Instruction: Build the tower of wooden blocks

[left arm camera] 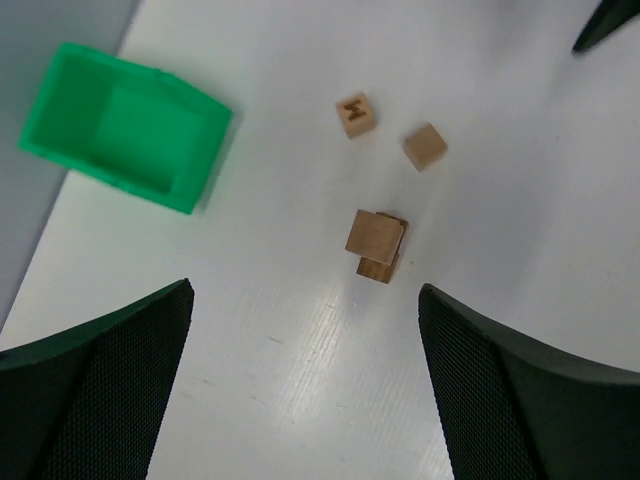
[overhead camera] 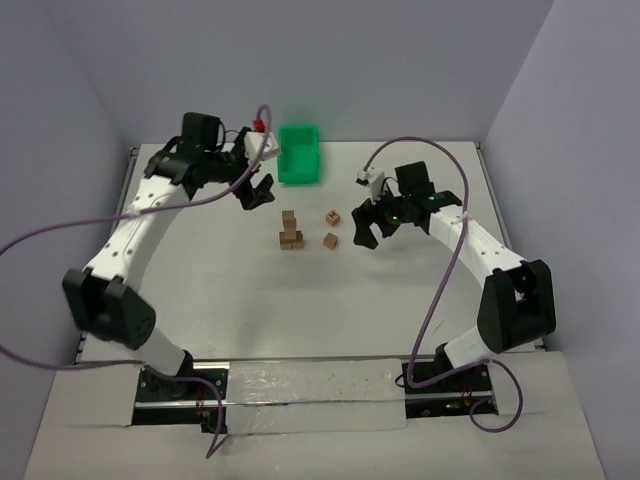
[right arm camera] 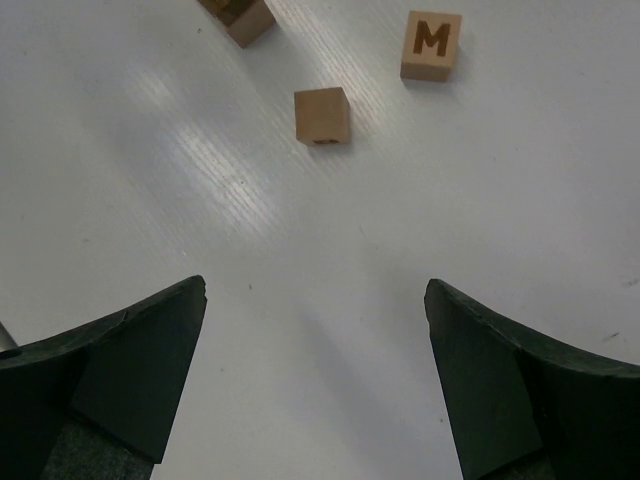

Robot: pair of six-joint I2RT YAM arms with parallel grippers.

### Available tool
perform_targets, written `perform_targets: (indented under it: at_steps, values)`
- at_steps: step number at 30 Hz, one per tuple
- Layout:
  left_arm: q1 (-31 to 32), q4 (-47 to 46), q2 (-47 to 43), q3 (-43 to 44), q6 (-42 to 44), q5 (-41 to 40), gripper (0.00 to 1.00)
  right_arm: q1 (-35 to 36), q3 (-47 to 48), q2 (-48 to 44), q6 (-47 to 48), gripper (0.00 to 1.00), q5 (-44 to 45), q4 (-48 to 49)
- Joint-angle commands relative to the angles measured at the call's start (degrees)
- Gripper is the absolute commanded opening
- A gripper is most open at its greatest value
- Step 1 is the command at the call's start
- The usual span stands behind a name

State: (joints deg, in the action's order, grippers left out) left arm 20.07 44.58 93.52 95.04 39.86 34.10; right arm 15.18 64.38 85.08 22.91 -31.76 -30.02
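Glossy white bench [overhead camera: 250, 300], pale grey walls [overhead camera: 350, 60] around. Left fingers [left arm camera: 110, 390] and right fingers [right arm camera: 120, 370] gape apart, empty; the tower [overhead camera: 291, 230] stands between them, green bin [overhead camera: 299, 153] near the left.

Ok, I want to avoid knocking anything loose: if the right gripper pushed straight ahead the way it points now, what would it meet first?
Probably the plain wood block, centred ahead of the right gripper; its jaws are open. Tilted downward, it might touch the table first.
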Motion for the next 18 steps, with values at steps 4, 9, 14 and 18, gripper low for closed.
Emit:
perform_targets:
  at_steps: [4, 9, 14, 18]
  values:
    - [-4.9, -15.9, -14.7, -10.7, -25.8, -4.6, 0.99, 8.8, 6.3, 7.0, -6.7, 0.86, 10.9, 5.3]
    - [-9.6, -12.1, -18.3, -13.2, -24.8, 1.1, 0.99, 10.4, 9.8, 13.7, -9.0, 0.74, 13.1, 6.2]
    - [-10.7, -12.1, -20.1, -16.1, -23.5, 3.4, 0.99, 11.2, 11.6, 18.0, -8.9, 0.63, 13.7, 7.2]
    - [-11.0, -10.9, -19.6, -16.7, -22.3, 6.9, 0.99, 11.7, 12.3, 20.0, -8.0, 0.61, 14.7, 8.0]
